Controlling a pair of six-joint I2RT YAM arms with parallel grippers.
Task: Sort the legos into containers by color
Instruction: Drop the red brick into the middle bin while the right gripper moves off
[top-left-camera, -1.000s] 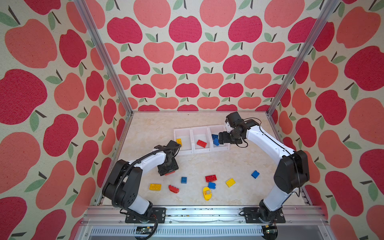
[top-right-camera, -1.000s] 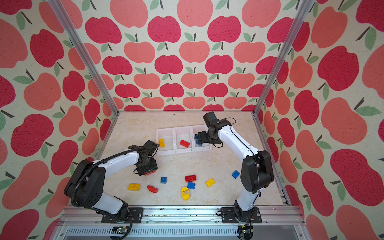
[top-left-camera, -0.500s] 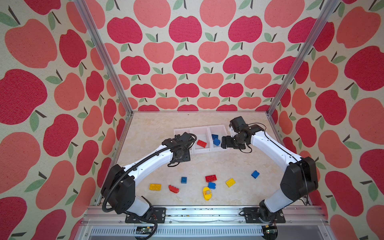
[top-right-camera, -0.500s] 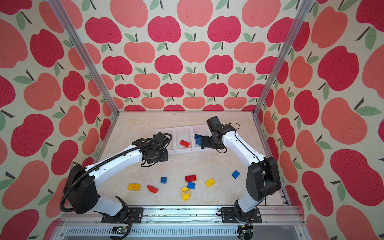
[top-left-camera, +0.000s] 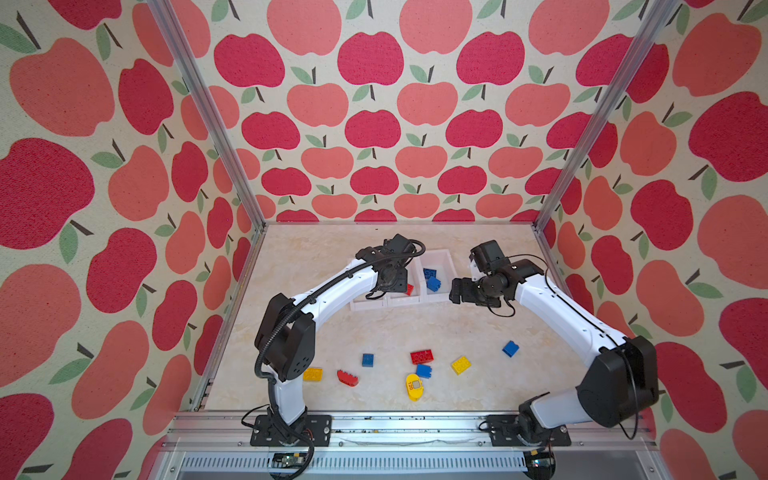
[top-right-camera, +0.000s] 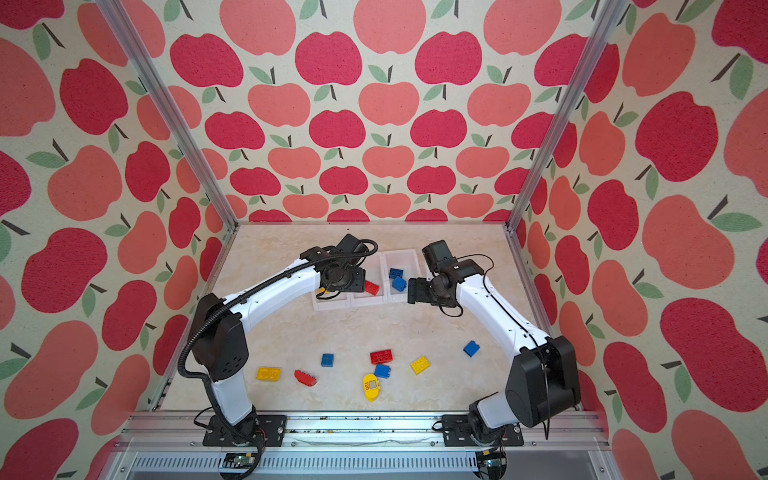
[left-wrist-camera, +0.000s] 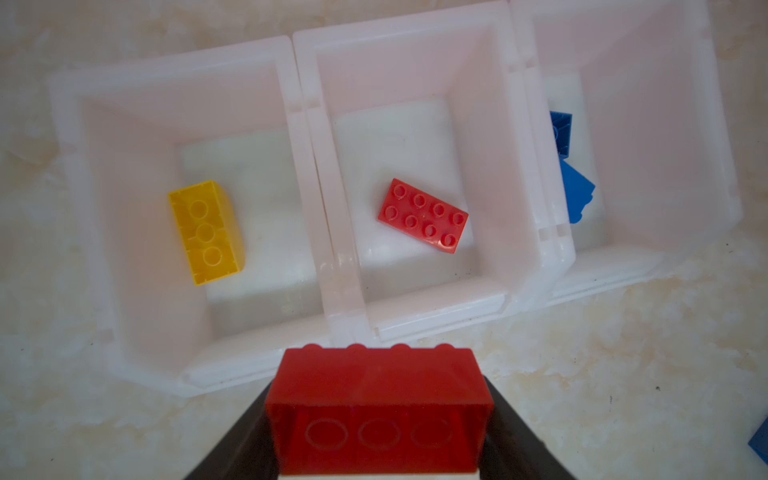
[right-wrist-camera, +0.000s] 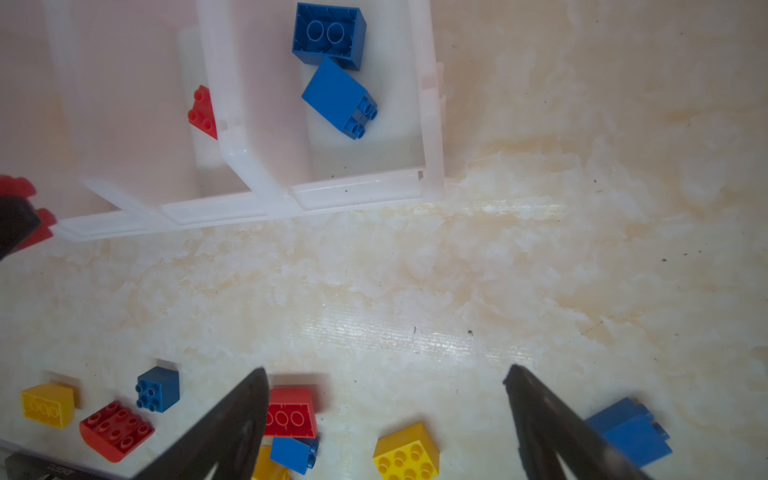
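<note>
- Nearest the robot's base, eight loose legos (top-left-camera: 422, 356) lie unsorted on the tabletop (top-left-camera: 374, 324). Three are yellow, counting the rounded "120" piece (top-left-camera: 414, 386), three are blue and two are red. By my reckoning the sorting is less than half done.
- Further in, the right pincer (right-wrist-camera: 384, 369) hangs with its jaws spread wide and nothing between them, just beside the near right corner of the containers (right-wrist-camera: 357, 189). In its wrist view a lone blue brick (right-wrist-camera: 629, 432) lies just beside one finger. That looks a likely next pick, and it would call for a descent with the jaws astride the brick.
- The left pincer (left-wrist-camera: 379, 401) is clamped on a red brick (left-wrist-camera: 374, 372), studs toward the bins and hollow underside toward the camera. It hangs at about the containers' near rim, roughly facing the wall between the left bin and the middle container (left-wrist-camera: 436, 309).
- The step in hand, as I judge it, is delivering this red brick. The next move calls for carrying it past the rim and a little toward the blue side, until it is squarely over the middle container, and then opening the jaws. Releasing too early could land it on the rim or in with the yellow.
- Farthest back are the bins' contents: a yellow brick (left-wrist-camera: 205, 232) in the left bin, a flat red brick (left-wrist-camera: 423, 216) in the middle container, and two blue bricks (right-wrist-camera: 338, 97) in the right bin.
</note>
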